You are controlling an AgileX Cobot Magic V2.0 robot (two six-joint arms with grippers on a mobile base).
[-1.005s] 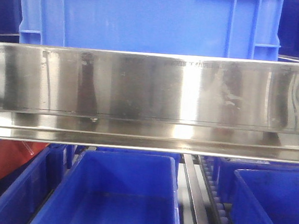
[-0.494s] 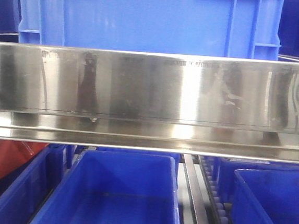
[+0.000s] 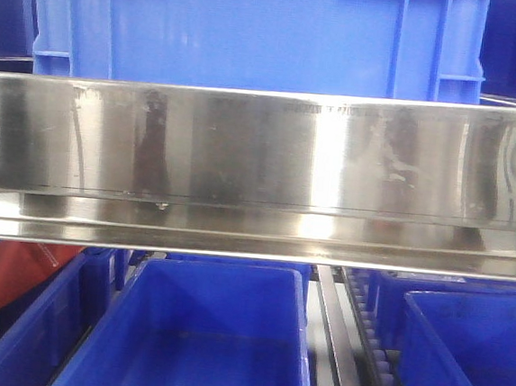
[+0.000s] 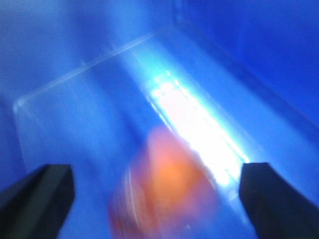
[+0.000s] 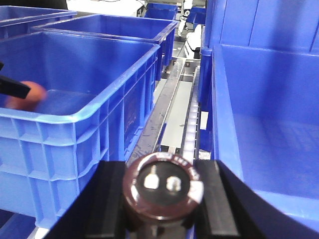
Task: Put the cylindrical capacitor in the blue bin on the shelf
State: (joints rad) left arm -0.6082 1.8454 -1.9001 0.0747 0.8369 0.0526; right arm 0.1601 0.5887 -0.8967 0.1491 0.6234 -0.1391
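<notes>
In the right wrist view my right gripper [image 5: 163, 195] is shut on the cylindrical capacitor [image 5: 161, 180], a dark brown cylinder whose end face shows two silver terminals. It hangs over the shelf's roller track [image 5: 192, 119], between a blue bin [image 5: 84, 134] on the left and another blue bin [image 5: 264, 124] on the right. My left gripper [image 4: 157, 169] stands open inside a blue bin [image 4: 75, 114], above a blurred orange object [image 4: 169, 184]. The front view shows the shelf rail [image 3: 260, 166] and no gripper.
An orange object [image 5: 26, 95] lies in the left bin, with a dark finger [image 5: 14, 86] beside it. A large blue crate [image 3: 254, 30] stands on the upper tier. Below the rail sit blue bins [image 3: 209, 333] and a red box [image 3: 6, 279] at the left.
Only faint reflections at the left end of the steel rail shift. The bins and the shelf stay where they were.
</notes>
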